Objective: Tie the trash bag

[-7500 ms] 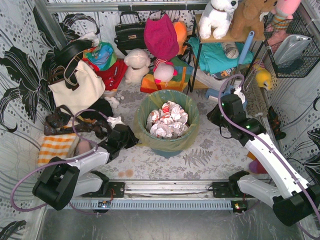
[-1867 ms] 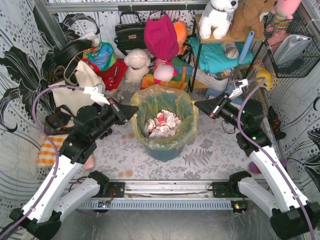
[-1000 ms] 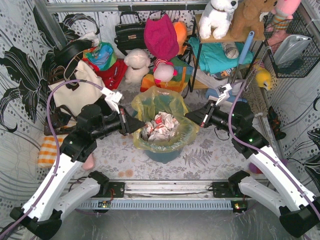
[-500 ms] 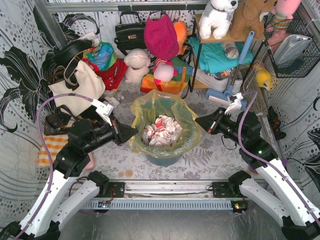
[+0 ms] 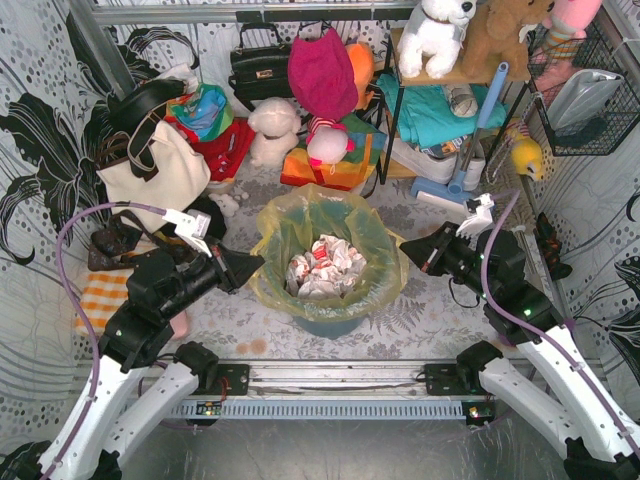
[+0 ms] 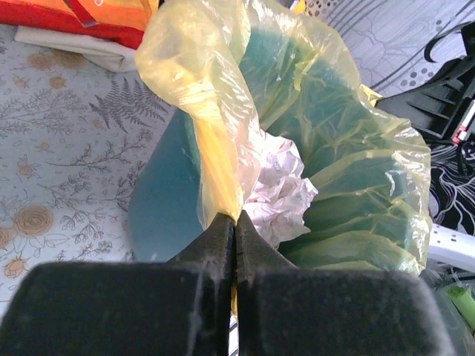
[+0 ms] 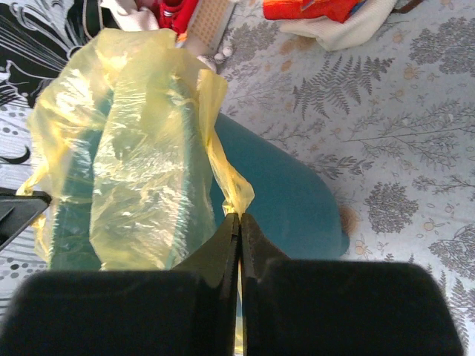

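Note:
The trash bag [image 5: 285, 215] is thin yellow-green plastic lining a round teal bin [image 5: 325, 323] in the middle of the floor, with crumpled white-and-red paper [image 5: 325, 265] inside. My left gripper [image 5: 258, 264] is shut on the bag's left rim; its wrist view shows a twisted strip of the trash bag [image 6: 211, 152] pinched in my left gripper [image 6: 234, 216], beside the crumpled paper [image 6: 278, 196]. My right gripper [image 5: 403, 247] is shut on the right rim; its wrist view shows a fold of the trash bag [image 7: 137, 163] clamped in my right gripper [image 7: 239, 216] over the teal bin [image 7: 286, 200].
A cream tote bag [image 5: 150, 170] and dark bags lie at the left. Soft toys, a red cloth pile [image 5: 325, 165] and a black shelf frame [image 5: 390, 100] stand behind the bin. A wire basket [image 5: 585, 95] hangs at the right. An orange checked cloth [image 5: 100, 295] lies by my left arm.
Both grippers, still shut on the bag's rims, have risen. The bag's mouth is lifted higher over the bin.

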Robot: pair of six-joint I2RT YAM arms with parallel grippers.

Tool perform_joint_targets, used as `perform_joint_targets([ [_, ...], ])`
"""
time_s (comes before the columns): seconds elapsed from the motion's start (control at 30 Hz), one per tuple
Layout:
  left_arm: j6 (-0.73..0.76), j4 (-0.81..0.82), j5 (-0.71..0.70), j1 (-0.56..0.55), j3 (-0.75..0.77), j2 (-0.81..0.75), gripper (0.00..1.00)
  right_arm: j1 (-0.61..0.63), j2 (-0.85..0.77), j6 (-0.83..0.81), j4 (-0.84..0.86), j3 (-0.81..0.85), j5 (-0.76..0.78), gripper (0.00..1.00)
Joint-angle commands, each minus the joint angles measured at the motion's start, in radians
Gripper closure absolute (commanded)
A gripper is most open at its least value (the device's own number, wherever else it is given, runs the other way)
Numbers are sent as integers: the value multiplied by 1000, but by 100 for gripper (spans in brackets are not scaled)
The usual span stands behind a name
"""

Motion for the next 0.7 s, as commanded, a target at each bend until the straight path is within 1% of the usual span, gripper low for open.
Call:
perform_joint_targets([
  [0.0,-35,107,-14,-2,69,17,95,5,36,34,155,73,-82,100],
  [0.1,-36,149,70,-2,97,36,94,4,99,56,254,106,-137,100],
  [0.17,-30,187,99,-2,101,32,94,5,127,62,320,121,-160,100],
  [0.3,-23,294,86,-2,112,22,94,5,177,68,460,150,-206,100],
  [0.37,-29,349,62,-2,124,39,95,5,202,81,536,157,-224,100],
  [0.43,-35,401,67,-2,146,76,95,5,228,85,593,174,-236,100],
  [0.57,-37,472,87,-2,196,175,95,5,274,70,632,230,-240,100],
  [0.63,-24,474,76,-2,220,227,95,5,288,52,600,258,-227,100],
  [0.67,-12,446,65,-2,236,250,95,5,289,33,556,270,-207,100],
])
